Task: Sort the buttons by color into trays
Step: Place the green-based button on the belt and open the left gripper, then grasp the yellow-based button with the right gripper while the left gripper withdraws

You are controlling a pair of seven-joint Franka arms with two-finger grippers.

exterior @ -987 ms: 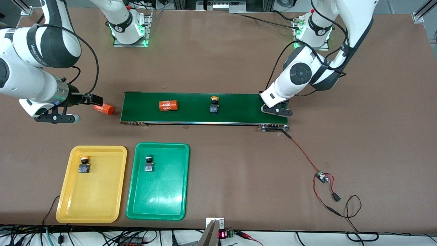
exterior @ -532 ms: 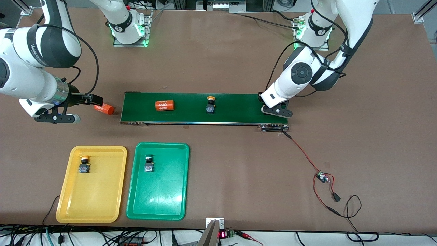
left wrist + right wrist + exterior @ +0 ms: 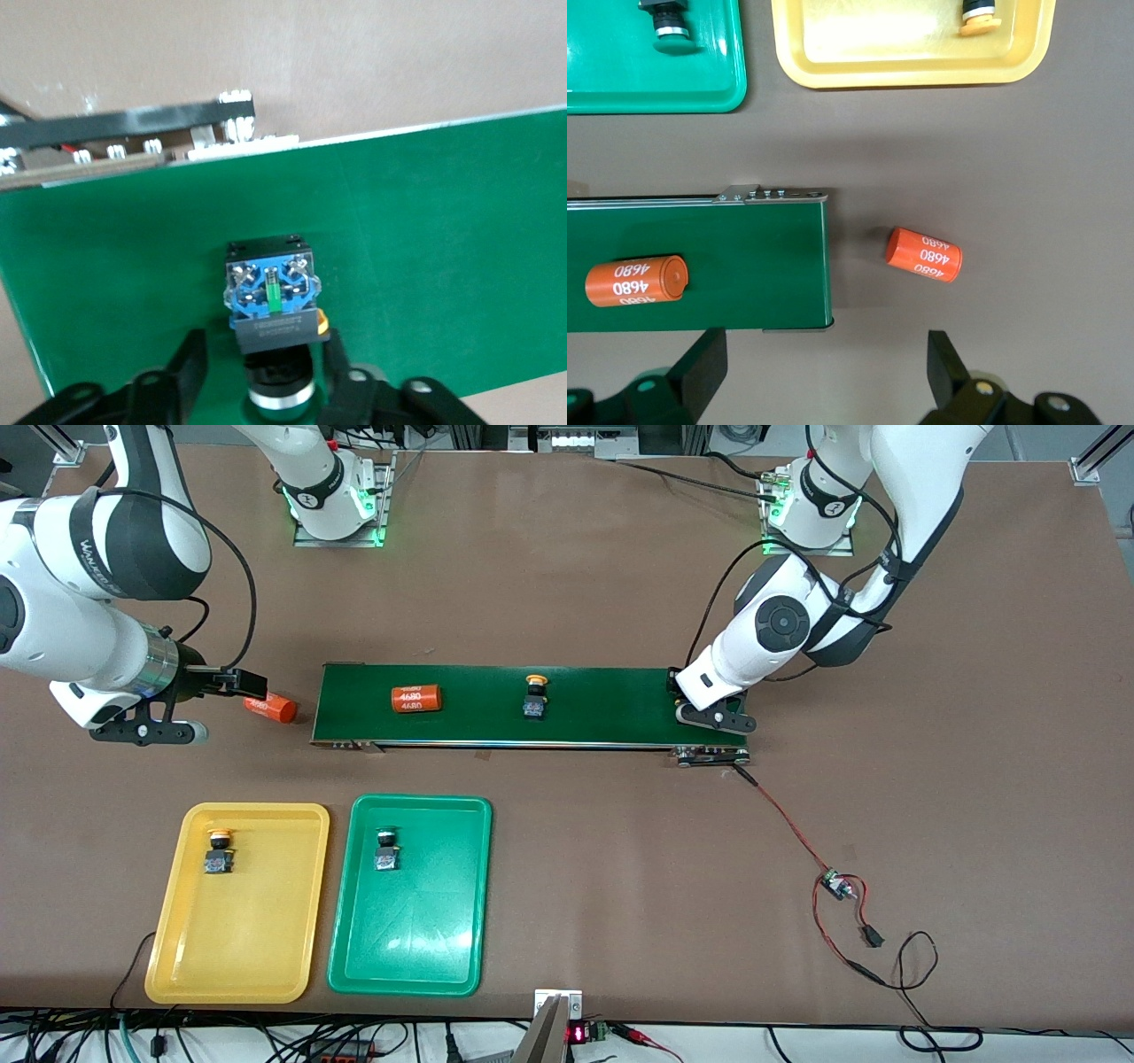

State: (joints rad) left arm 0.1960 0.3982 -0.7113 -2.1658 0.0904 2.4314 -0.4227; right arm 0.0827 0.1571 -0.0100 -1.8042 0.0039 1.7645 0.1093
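Observation:
A yellow-capped button rides mid-way on the dark-green belt. Another yellow button lies in the yellow tray, and a green one lies in the green tray. My left gripper is low over the belt's end toward the left arm. It hides a fourth button in the front view. In the left wrist view this button, whose cap looks green, lies on the belt between the spread fingers of the left gripper, with a gap on one side. My right gripper is open and empty over the table.
One orange cylinder with white numerals rides on the belt, and another lies on the table beside the belt's end, close to my right gripper. A red-and-black wire with a small board runs from the belt's other end.
The orange cylinder and the yellow button on the belt have travelled toward the right arm's end. My left gripper has shifted slightly. The right arm has not moved.

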